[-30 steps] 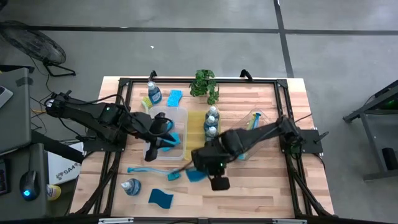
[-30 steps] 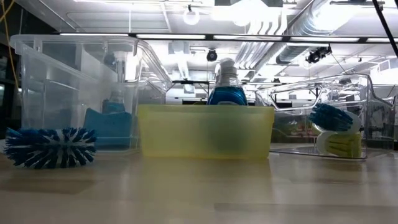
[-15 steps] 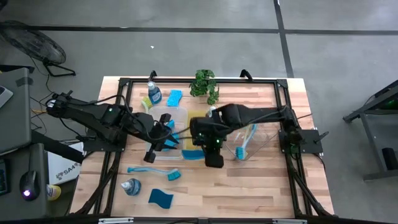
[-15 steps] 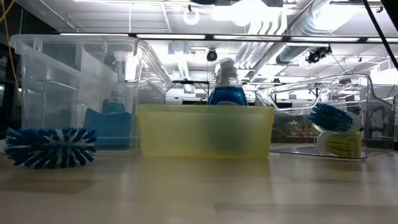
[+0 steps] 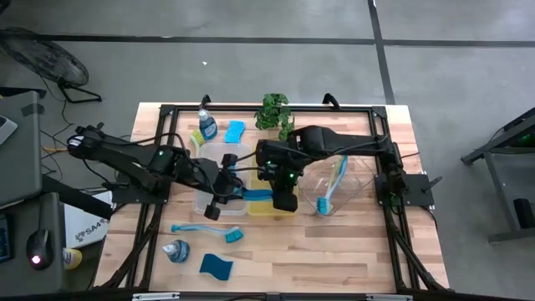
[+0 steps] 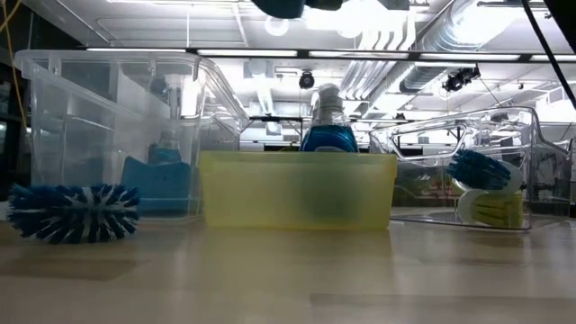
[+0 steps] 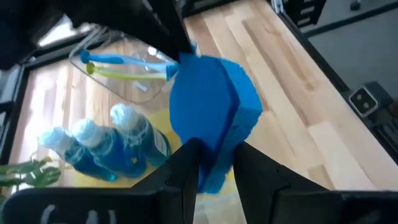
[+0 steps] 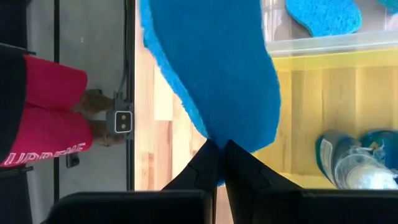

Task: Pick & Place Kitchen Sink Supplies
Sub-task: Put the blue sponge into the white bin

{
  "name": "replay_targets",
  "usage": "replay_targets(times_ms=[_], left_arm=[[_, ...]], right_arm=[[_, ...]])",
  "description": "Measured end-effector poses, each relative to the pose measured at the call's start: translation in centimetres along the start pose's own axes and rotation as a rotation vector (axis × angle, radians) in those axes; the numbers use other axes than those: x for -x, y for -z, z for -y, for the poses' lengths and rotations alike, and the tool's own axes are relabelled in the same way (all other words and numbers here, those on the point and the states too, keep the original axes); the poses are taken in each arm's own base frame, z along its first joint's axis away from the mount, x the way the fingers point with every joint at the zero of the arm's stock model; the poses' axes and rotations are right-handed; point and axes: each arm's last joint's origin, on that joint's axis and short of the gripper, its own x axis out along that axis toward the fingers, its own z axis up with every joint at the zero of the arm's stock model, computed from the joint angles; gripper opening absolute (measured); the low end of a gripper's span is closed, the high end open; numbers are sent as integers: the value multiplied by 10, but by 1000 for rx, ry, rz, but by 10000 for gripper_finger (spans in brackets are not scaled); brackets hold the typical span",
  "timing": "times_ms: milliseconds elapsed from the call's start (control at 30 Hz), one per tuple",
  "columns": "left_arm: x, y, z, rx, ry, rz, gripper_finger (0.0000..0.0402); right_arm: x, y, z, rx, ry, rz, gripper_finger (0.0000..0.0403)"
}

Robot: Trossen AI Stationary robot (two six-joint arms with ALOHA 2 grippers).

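Above the table point(image 5: 351, 242), the right gripper pinches one sponge point(image 5: 257, 195), with the left gripper's fingers around it but not yet closed

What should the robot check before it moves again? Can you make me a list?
1. Left gripper holding the blue sponge: not yet, the fingers are around it but still part open.
2. Right gripper holding the same blue sponge: ok, but it is only pinched by its edge.
3. Space between the two arms: cannot tell; the grippers hang close together above the trays.
4. Free floor in the yellow tray: ok, there is bare space beside the soap bottles.
5. Room in the clear tray: cannot tell; one sponge lies there and the arm hides the rest.
6. Person in red: ok, beside the table, not over it.
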Motion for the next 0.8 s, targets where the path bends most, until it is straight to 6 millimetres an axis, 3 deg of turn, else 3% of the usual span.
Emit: replay_targets(times_ms=[367,600,800], left_arm=[[-6,-1,0,1,-19,5,89],[-6,-3,-1,4,-44,15,16],[-6,-3,0,7,-35,17,13]], right_arm=[[2,-1,4,16,5,1,11],[2,0,4,33,5,-2,11],[2,0,5,31,10,-2,12]])
